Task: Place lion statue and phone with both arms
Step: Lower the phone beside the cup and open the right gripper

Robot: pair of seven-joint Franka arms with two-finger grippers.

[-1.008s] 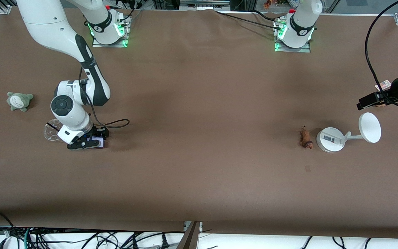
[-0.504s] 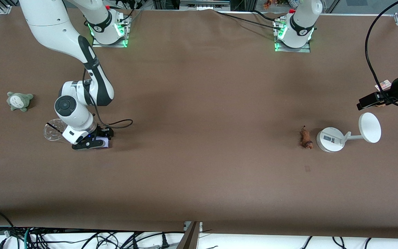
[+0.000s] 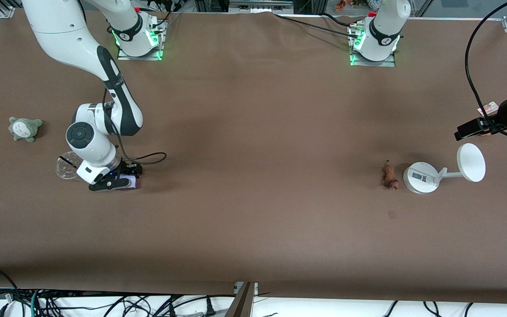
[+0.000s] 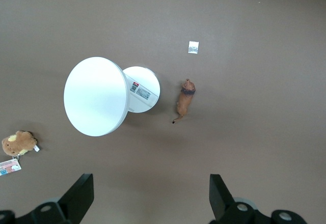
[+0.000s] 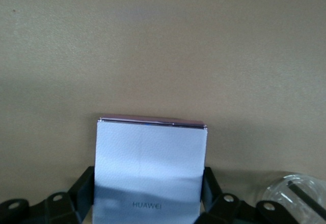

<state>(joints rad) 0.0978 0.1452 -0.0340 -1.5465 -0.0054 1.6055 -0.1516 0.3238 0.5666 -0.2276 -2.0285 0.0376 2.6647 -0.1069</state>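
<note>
Lavender-white and flat, the phone (image 5: 151,170) is a small slab with a dark edge and a brand name printed low on its face. It sits between the fingers of the right gripper (image 3: 113,182), which is clamped on its two sides, low at the brown table (image 3: 253,220) toward the right arm's end. Just beside that gripper lies a clear round lid (image 3: 66,167), and well apart from it, nearer the table's end, a grey-green plush toy (image 3: 24,128).

Orange-brown and slender, the lion statue (image 4: 185,100) has a darker mane band and a thin tail; it lies on the table just beside the round base of a white stand (image 4: 142,82). The left gripper (image 4: 151,199) hangs high over the left arm's end of the table, its fingers spread wide apart and holding nothing, with the statue and stand below it.

The left wrist view shows a fuzzy brown plush (image 4: 18,142) with a tag and a small pale scrap (image 4: 193,47) on the table. Only the right wrist view shows the phone's face; the front view shows just a sliver of it (image 3: 128,181) under the gripper.
</note>
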